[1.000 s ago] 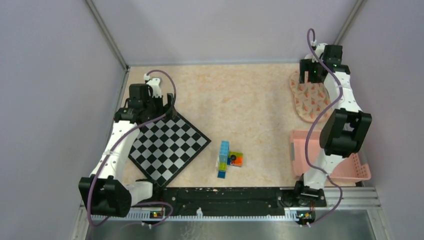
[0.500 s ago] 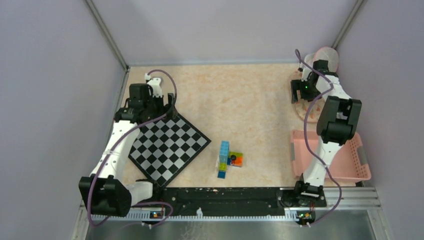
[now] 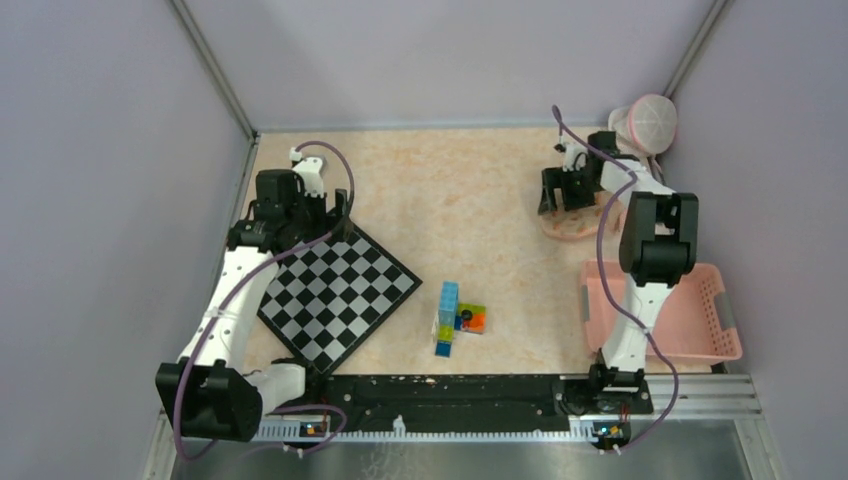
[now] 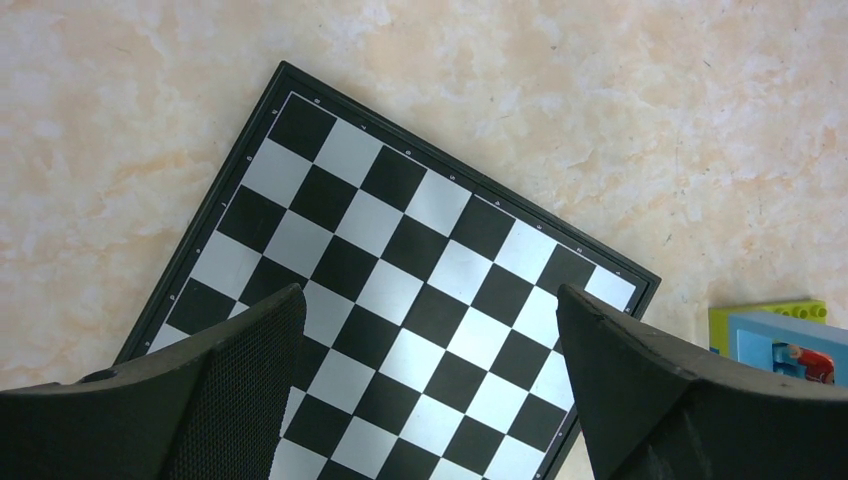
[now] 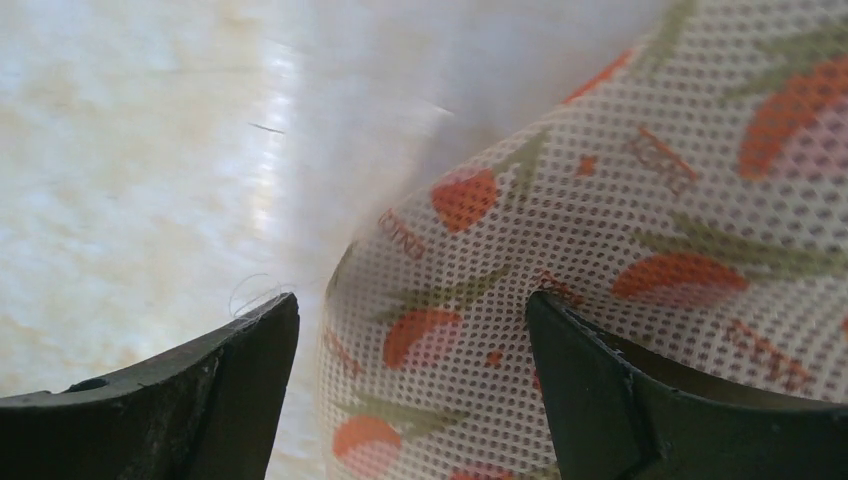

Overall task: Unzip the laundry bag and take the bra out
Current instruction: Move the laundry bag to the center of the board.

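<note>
The laundry bag [image 3: 571, 229] is white mesh printed with orange shapes and lies at the back right of the table. My right gripper [image 3: 566, 198] hovers low over its left end. In the right wrist view the mesh of the bag [image 5: 620, 190] fills the space between the wide-apart fingers, and my right gripper [image 5: 412, 300] is open, its right fingertip [image 5: 560, 320] touching the mesh. A pale pink rounded form [image 3: 652, 121] shows in the back right corner; whether it is the bra I cannot tell. No zipper shows. My left gripper [image 3: 336, 208] [image 4: 430, 300] hangs open above the chessboard, holding nothing.
A black and white chessboard [image 3: 335, 290] [image 4: 400, 270] lies at the left. Coloured toy blocks [image 3: 455, 318] [image 4: 785, 338] sit near the front middle. A pink basket [image 3: 715, 335] stands at the front right. Walls close in the left, back and right.
My right arm swung from the back right corner leftward and lower. The bag shifted left with it, and the pale pink rounded form came into view. My left arm stayed put.
</note>
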Controlling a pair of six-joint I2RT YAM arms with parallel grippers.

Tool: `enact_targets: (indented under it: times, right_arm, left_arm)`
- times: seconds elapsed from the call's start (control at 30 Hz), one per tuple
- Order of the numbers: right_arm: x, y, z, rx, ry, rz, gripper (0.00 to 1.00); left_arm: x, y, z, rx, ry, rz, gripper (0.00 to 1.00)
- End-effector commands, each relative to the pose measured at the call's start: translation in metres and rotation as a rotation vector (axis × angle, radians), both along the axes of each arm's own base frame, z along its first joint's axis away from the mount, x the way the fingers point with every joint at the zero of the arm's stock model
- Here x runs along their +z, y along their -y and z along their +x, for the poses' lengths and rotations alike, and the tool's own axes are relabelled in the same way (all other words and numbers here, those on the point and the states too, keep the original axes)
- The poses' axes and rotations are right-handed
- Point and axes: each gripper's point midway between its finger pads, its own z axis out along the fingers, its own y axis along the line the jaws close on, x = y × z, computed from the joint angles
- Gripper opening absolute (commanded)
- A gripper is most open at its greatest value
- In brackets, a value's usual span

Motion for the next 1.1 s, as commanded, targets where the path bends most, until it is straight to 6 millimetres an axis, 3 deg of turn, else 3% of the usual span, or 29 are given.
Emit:
enact_targets:
  times: [0.0, 0.13, 0.27, 0.43, 0.53, 0.6, 0.83, 0.97, 1.07]
  right_arm:
    - [-0.002, -0.078, -0.013, 0.133, -0.057, 0.198, 0.83]
    - [0.026, -0.114, -0.007, 0.192, -0.026, 0.285, 0.83]
    - [0.066, -0.129, -0.003, 0.233, 0.05, 0.334, 0.83]
    - [0.131, -0.124, -0.005, 0.272, 0.209, 0.293, 0.83]
    - [0.168, -0.109, -0.012, 0.25, 0.289, 0.253, 0.83]
    - [0.182, -0.094, -0.018, 0.223, 0.313, 0.234, 0.84]
    - [0.18, -0.012, -0.029, 0.057, 0.262, 0.179, 0.84]
    - [0.162, 0.035, -0.022, -0.049, 0.236, 0.108, 0.85]
    - [0.142, 0.058, -0.012, -0.11, 0.201, 0.095, 0.86]
  left_arm:
    - [0.013, -0.003, 0.004, 0.0, 0.062, 0.013, 0.99]
    - [0.01, -0.003, 0.001, -0.001, 0.057, 0.013, 0.99]
    - [0.011, -0.002, -0.001, -0.006, 0.059, 0.009, 0.99]
    - [0.02, 0.007, -0.005, -0.062, 0.059, -0.016, 0.99]
    - [0.031, 0.015, -0.01, -0.135, 0.067, -0.018, 0.99]
    - [0.04, 0.02, -0.014, -0.195, 0.081, -0.011, 0.99]
    - [0.065, 0.047, -0.031, -0.459, 0.086, -0.041, 0.99]
    - [0.066, 0.06, -0.026, -0.529, 0.037, -0.074, 0.99]
    - [0.061, 0.066, -0.016, -0.569, 0.015, -0.096, 0.99]
